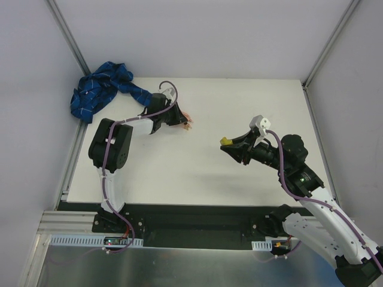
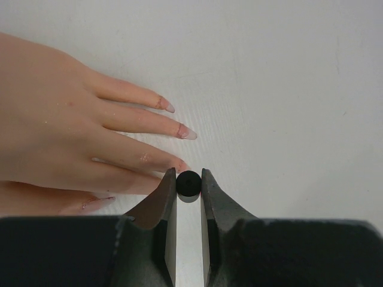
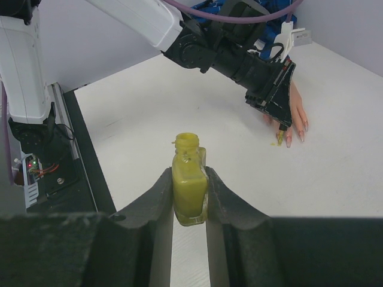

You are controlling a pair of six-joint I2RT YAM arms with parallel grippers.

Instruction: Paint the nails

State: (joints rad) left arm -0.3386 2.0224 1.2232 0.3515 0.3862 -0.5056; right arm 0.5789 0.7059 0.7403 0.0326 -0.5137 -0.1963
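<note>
Your left gripper (image 2: pixel 188 172) is pinched narrow on the small black brush cap (image 2: pixel 188 184), right at the fingertips of the hand (image 2: pixel 54 119). The hand lies flat on the table (image 2: pixel 287 89), palm down and fingers spread. The nails (image 2: pixel 187 133) point away from the blue sleeve (image 1: pixel 102 89), and the nearest one sits just beside your jaws. From the right wrist view, the brush (image 3: pixel 278 139) seems to reach down to that fingertip, with a yellow dab at its end.

Your right gripper (image 3: pixel 188 173) is clamped on the yellow bottle (image 3: pixel 189 191), neck open and upright, well apart from the hand.

Now, feel. Those nails look hard, glossy and long, so expect the bristles to skid off sideways if you press. The hand itself looks light, and I can't see anything pinning it, so a firm push may slide it. Don't grab it; work it only through the brush. The cap is round and smooth and could roll between the pads, so hold it square across its middle. Glass bottle, slick sides: grip the flat faces low, as you have it.
</note>
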